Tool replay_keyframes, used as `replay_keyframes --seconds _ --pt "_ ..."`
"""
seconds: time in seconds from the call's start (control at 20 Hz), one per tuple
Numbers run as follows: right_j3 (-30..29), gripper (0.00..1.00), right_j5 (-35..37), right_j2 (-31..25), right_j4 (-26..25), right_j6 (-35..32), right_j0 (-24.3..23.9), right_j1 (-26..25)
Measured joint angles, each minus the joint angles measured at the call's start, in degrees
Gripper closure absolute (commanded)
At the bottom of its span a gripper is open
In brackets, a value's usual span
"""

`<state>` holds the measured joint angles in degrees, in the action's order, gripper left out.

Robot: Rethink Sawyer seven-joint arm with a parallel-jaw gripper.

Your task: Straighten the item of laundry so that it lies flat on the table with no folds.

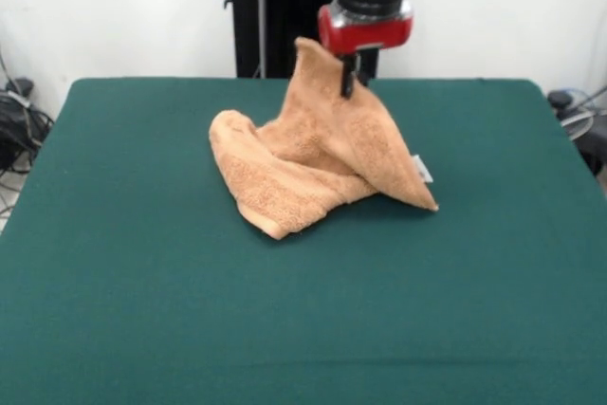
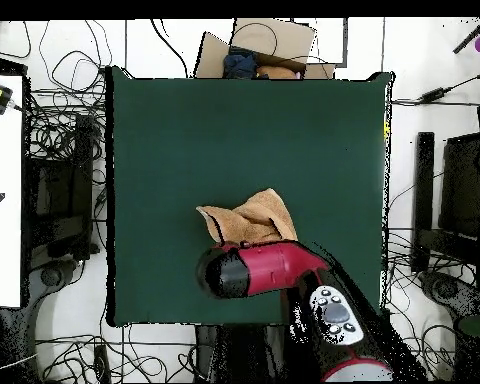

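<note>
The orange-tan towel (image 1: 313, 154) is bunched on the green table (image 1: 142, 282), towards the table's far side in the front view. One part of it is lifted into a peak, and my gripper (image 1: 349, 78) is shut on that peak and holds it above the table. The rest of the towel hangs down in folds and rests on the cloth, with a small white tag (image 1: 422, 169) at its right edge. In the overhead view the towel (image 2: 252, 220) shows partly under the red arm (image 2: 269, 268), which hides the gripper there.
The black pedestal (image 1: 275, 11) stands behind the table's far edge. Cables and dark gear lie beside the table on both sides (image 2: 59, 200). A cardboard box (image 2: 259, 50) sits beyond the table's top edge in the overhead view.
</note>
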<state>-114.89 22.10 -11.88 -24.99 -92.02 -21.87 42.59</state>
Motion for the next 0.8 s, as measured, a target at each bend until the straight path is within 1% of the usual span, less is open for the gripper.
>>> replay_keyframes --seconds 0.1,0.35,0.6,0.7,0.8 --pt "2.64 1.0 0.01 -0.01 -0.24 0.0 -1.67 -2.61" --pt "7.46 1.0 -0.05 -0.02 -1.26 0.0 -4.38 -6.83" --pt "9.91 1.0 -2.4 0.37 -2.65 0.0 -5.2 -9.71" --pt "10.28 1.0 -4.61 0.46 -3.2 0.0 -5.13 -10.86" --pt "10.28 1.0 -5.25 0.45 -3.33 0.0 -5.14 -11.31"
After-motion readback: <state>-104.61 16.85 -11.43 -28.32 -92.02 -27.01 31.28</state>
